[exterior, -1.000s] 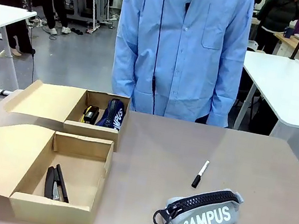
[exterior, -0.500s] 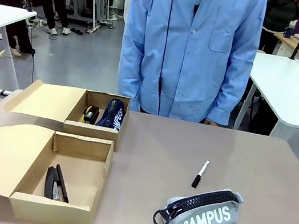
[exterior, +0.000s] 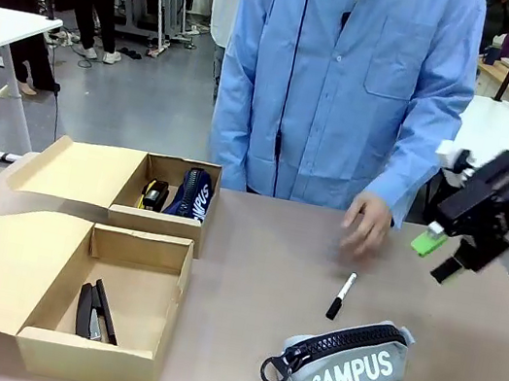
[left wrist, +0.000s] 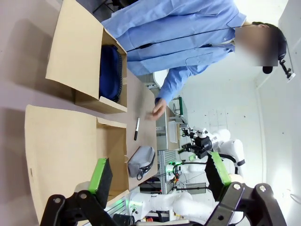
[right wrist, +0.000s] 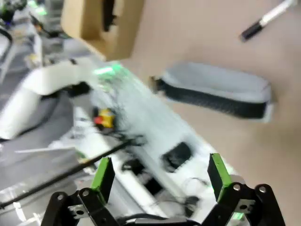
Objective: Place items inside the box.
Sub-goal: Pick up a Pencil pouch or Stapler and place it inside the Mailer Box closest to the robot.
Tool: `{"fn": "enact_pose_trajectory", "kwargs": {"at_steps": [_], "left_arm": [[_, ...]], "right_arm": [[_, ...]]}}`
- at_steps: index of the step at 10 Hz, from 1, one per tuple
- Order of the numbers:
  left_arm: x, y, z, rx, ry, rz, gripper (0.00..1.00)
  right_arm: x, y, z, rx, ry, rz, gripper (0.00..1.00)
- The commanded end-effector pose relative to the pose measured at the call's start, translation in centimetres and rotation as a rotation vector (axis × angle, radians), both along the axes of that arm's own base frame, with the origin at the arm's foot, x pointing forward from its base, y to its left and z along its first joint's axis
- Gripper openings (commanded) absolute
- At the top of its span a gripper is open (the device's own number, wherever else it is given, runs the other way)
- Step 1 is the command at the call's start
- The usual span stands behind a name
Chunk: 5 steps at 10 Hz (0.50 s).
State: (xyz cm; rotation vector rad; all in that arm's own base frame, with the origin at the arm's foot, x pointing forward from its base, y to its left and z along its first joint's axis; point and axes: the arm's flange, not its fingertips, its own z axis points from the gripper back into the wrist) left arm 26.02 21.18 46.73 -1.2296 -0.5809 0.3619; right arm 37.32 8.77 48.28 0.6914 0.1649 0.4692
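Although the stapler point(exterior: 95, 312) already lay in the near box point(exterior: 92, 359) at lower left of the front view, with the navy pouch point(exterior: 193, 193) and yellow utility knife point(exterior: 147, 195) in the far box point(exterior: 155, 225) behind it, the grey pencil case point(exterior: 337, 363) and the marker point(exterior: 341, 296) lay out on the desk point(exterior: 258, 280) at lower right, so the job looked a little over half done. The robot's right hand point(exterior: 440, 258), at the right edge, was spread wide and carried nothing, as was the left hand point(left wrist: 157, 174) in its wrist view, while the person's hand point(exterior: 365, 225) hovered near the marker.
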Motion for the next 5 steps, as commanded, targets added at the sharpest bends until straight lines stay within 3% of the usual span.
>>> {"fn": "enact_pose_trajectory", "kwargs": {"at_steps": [1,2,3,4,5], "left_arm": [[-0.1,-0.1,0.1,-0.006,-0.028,0.001,1.0],[-0.1,-0.1,0.1,-0.006,-0.028,0.001,1.0],[-0.1,-0.1,0.1,-0.006,-0.028,0.001,1.0],[-0.1,-0.1,0.1,-0.006,-0.028,0.001,1.0],[-0.1,-0.1,0.1,-0.006,-0.028,0.001,1.0]], "right_arm": [[-2.1,-9.6,-0.7,0.335,-0.104,0.093,1.0],[-4.8,-14.9,-0.6,0.488,-0.192,-0.065,1.0],[-8.2,-19.6,-0.7,0.512,-0.347,-0.235,1.0],[-11.8,-23.6,-1.5,0.646,-0.532,-0.343,1.0],[-14.9,-26.7,-3.9,0.941,-0.499,-0.491,1.0]]}}
